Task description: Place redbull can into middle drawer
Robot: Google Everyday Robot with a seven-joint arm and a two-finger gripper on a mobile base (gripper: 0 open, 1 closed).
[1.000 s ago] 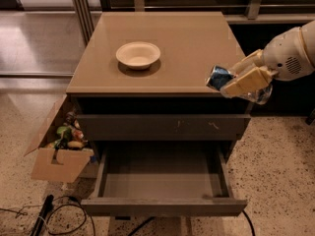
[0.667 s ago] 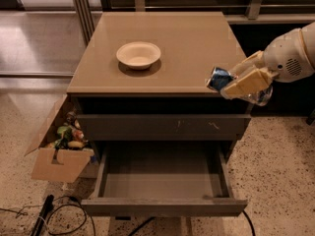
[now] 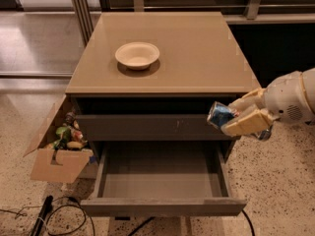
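1. Beside the right near corner of the tan-topped grey-brown cabinet [image 3: 197, 48], the beige two-finger gripper [image 3: 231, 117] on its white arm [image 3: 293, 102] now hangs lower than a second ago. It has dropped from tabletop level to the level of the closed upper drawer front with white scratches [image 3: 147, 128].
2. Nothing else has moved since then.
3. The wide shallow grey-brown middle drawer [image 3: 162, 206] is pulled out toward the near side, and its flat grey floor is in view.
4. At the left of the cabinet, an open brown cardboard box [image 3: 56, 165] on the speckled floor holds a jumble of small coloured things, too small to name.
5. The cream round bowl [image 3: 138, 54] sits on the left part of the tabletop. It is empty.
6. The jaws are set narrow, clamped on the small slim blue-and-silver redbull can [image 3: 220, 116], with one finger above it and one below.
7. The can is tilted with one end pointing left. It is in the air, above and just right of the open drawer's right side, and not inside the drawer.
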